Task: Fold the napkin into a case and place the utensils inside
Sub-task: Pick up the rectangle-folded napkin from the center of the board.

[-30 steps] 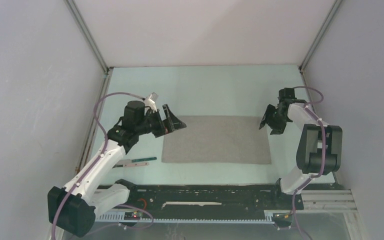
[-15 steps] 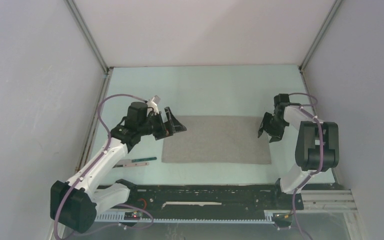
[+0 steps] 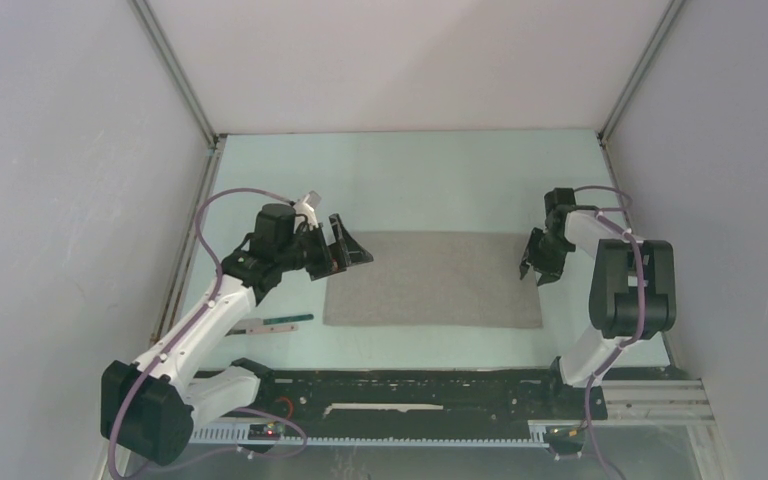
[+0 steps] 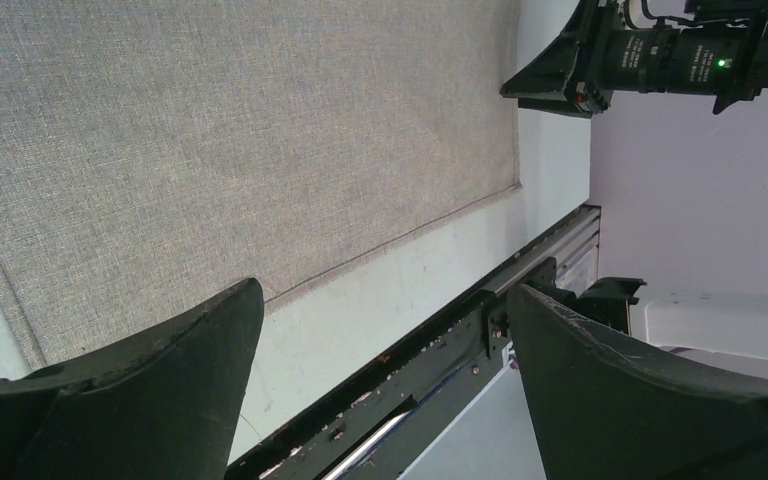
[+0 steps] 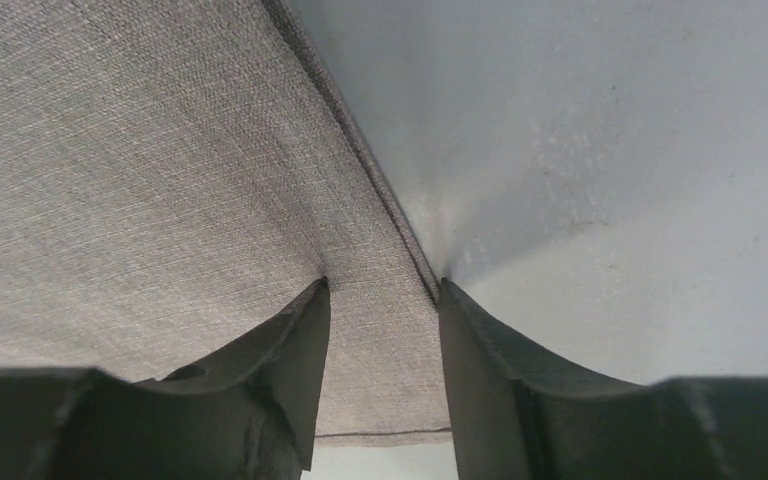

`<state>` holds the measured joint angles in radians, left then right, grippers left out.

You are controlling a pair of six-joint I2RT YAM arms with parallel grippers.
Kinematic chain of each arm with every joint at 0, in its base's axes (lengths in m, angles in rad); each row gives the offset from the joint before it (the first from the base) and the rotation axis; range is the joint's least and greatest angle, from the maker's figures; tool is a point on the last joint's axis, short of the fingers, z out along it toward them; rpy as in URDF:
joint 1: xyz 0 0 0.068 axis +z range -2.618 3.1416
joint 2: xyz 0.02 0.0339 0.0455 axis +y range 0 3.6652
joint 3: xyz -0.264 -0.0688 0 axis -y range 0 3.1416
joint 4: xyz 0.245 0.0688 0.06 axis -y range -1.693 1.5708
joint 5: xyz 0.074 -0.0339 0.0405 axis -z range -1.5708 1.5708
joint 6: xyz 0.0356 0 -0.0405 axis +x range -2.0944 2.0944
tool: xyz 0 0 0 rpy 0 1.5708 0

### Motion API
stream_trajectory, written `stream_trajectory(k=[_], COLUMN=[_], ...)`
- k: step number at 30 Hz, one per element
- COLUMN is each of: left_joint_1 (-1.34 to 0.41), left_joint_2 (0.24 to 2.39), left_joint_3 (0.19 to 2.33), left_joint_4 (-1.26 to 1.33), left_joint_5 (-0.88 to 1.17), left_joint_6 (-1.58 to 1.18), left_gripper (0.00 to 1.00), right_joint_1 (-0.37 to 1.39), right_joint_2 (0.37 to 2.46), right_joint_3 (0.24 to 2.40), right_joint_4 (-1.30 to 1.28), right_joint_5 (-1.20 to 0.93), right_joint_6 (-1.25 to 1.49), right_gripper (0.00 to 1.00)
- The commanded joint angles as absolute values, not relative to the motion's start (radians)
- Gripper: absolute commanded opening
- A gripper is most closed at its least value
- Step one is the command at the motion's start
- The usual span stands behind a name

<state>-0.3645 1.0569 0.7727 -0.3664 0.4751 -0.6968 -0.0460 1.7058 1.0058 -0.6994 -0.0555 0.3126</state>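
Observation:
The napkin point(image 3: 433, 279) lies flat as a light grey rectangle in the middle of the table, also seen in the left wrist view point(image 4: 210, 130) and the right wrist view point(image 5: 140, 180). My right gripper point(image 3: 538, 272) is down at its right edge. In the right wrist view its jaws point(image 5: 382, 283) stand a little apart astride the hem, one tip on the cloth, the other at the table beside it. My left gripper point(image 3: 360, 250) hovers wide open over the napkin's far left corner, nothing between its fingers point(image 4: 382, 290). One of the utensils point(image 3: 272, 324), with a dark green handle, lies left of the napkin.
A black rail point(image 3: 410, 385) runs along the near edge of the table, also in the left wrist view point(image 4: 440, 350). White walls close in the table on the left, right and far sides.
My right gripper has come down and slightly nearer onto the napkin's right edge, and its jaws have narrowed. The left gripper has shifted only slightly and stays open.

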Motion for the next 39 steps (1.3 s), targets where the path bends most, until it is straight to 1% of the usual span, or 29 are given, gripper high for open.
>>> stream_trajectory(k=[1,3,4,9,12,13,18,30,39], left_joint_1=[-0.370,-0.370,-0.370,-0.370,-0.370,-0.370,-0.370,-0.368,-0.327], left_joint_2=[1.049,1.053,1.056,1.071,1.076,1.079,1.085,1.063,1.040], left_joint_3=[0.800,0.806,0.809,0.821,0.828,0.829,0.830,0.843,0.836], left_joint_4=[-0.361,-0.363,-0.363,-0.365,-0.365,-0.365,-0.372,-0.412,-0.465], left_joint_5=[0.485,0.485,0.485,0.490,0.490,0.489,0.483,0.448,0.409], left_joint_6=[-0.672,-0.671,-0.670,-0.670,-0.667,-0.666,-0.665,-0.645,-0.614], left_gripper=[1.00,1.00,1.00,1.00,1.00,1.00,1.00,1.00,1.00], right_joint_1=[-0.007,-0.003,-0.003,-0.003,-0.002,-0.002,-0.007,-0.159,-0.125], right_joint_2=[1.769,1.762,1.760,1.738,1.727,1.724,1.701,1.642,1.560], right_joint_3=[0.983,0.980,0.980,0.980,0.979,0.980,0.994,1.045,1.057], right_joint_4=[-0.628,-0.616,-0.609,-0.579,-0.572,-0.571,-0.572,-0.565,-0.561], right_joint_5=[-0.008,0.000,0.000,0.071,0.111,0.123,0.177,0.140,0.096], right_joint_6=[0.316,0.320,0.319,0.318,0.315,0.314,0.311,0.267,0.261], right_gripper=[0.48,0.44,0.40,0.20,0.03,0.00,0.00,0.00,0.00])
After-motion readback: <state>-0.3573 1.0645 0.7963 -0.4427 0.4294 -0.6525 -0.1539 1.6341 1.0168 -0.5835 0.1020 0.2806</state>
